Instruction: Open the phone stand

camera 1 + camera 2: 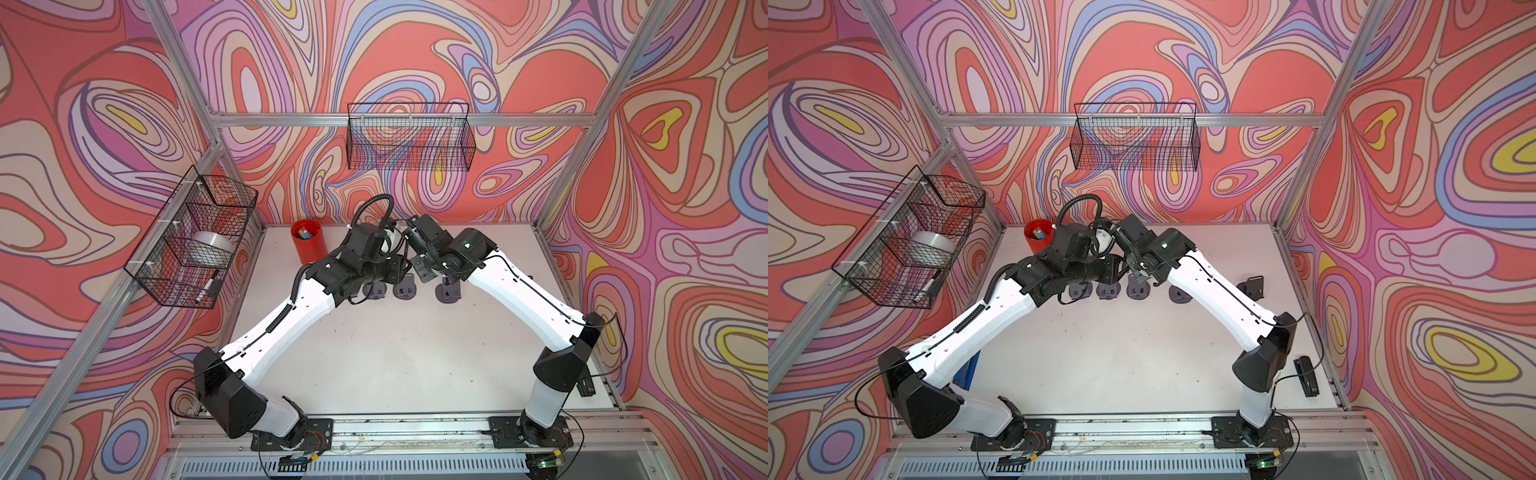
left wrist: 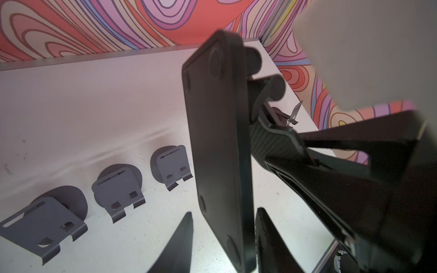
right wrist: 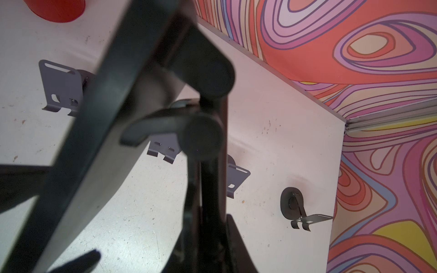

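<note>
The black phone stand (image 2: 217,141) hangs in the air over the back middle of the table, held between both arms. Its flat plate stands edge-on between the fingers of my left gripper (image 2: 224,211). One ribbed finger (image 2: 267,236) lies against the plate, while the other finger (image 2: 179,238) stands apart from it with a gap. My right gripper (image 3: 209,212) is shut on the stand's dark bar below the hinge knobs (image 3: 201,134). In both top views the two grippers (image 1: 398,266) (image 1: 417,254) meet and hide the stand.
Several grey phone stands (image 1: 405,289) (image 2: 118,189) (image 3: 300,212) stand unfolded in a row on the table under the grippers. A red cup of markers (image 1: 308,241) sits at the back left. Wire baskets (image 1: 409,137) (image 1: 195,237) hang on the walls. A black stapler (image 1: 1306,374) lies at the right edge.
</note>
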Controlling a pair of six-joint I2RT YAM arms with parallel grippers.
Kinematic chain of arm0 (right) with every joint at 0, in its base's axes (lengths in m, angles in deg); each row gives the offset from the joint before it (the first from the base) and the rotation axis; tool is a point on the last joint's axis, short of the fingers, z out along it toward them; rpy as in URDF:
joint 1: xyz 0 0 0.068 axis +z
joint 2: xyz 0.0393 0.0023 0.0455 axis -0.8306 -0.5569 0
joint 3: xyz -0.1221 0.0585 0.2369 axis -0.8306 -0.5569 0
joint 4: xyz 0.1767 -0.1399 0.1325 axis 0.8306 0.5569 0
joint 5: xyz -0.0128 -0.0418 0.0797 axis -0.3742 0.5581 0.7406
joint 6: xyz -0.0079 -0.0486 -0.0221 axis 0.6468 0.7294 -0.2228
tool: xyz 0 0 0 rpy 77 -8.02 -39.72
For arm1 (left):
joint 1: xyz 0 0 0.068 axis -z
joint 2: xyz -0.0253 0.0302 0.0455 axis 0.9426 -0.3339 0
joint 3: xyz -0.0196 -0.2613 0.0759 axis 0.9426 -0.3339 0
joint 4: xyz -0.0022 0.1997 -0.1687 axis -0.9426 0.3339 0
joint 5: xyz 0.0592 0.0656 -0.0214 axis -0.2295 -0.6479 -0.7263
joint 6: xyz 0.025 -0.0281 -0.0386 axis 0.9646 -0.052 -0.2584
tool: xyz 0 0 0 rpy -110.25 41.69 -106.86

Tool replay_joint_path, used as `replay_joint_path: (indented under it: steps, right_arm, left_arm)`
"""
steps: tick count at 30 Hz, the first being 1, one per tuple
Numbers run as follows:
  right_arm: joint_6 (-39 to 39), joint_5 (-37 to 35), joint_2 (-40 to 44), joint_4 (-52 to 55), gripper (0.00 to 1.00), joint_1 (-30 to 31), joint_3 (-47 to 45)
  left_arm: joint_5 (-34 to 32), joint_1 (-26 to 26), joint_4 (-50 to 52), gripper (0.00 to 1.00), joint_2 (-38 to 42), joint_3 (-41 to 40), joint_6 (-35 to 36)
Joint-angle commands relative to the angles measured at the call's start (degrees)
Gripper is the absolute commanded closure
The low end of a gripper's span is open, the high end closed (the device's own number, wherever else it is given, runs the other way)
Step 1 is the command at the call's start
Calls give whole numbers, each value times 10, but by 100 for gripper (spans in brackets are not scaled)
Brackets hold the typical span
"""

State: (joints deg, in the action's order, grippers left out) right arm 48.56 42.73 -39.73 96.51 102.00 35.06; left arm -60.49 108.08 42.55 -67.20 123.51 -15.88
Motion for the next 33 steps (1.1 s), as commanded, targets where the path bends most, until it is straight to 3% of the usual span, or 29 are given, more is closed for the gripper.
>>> replay_joint_path:
  steps: [1, 8, 14, 17, 33]
  right_arm:
    - [-9, -13, 0, -2, 100, 4, 20]
    - [-12, 7, 5, -9, 100, 4, 22]
    - [-16, 27, 12, -11, 100, 4, 19]
    - [-16, 36, 15, -14, 100, 3, 15]
    - [12, 55, 35, 40, 100, 4, 18]
  left_arm:
    - [-23, 5, 7, 66, -6, 16, 13]
    - [-23, 5, -4, 86, -12, 9, 9]
    - [-25, 5, -28, 92, -6, -5, 5]
    - [-26, 5, -33, 100, -6, -12, 5]
    - [-65, -9, 24, 100, 16, -33, 71]
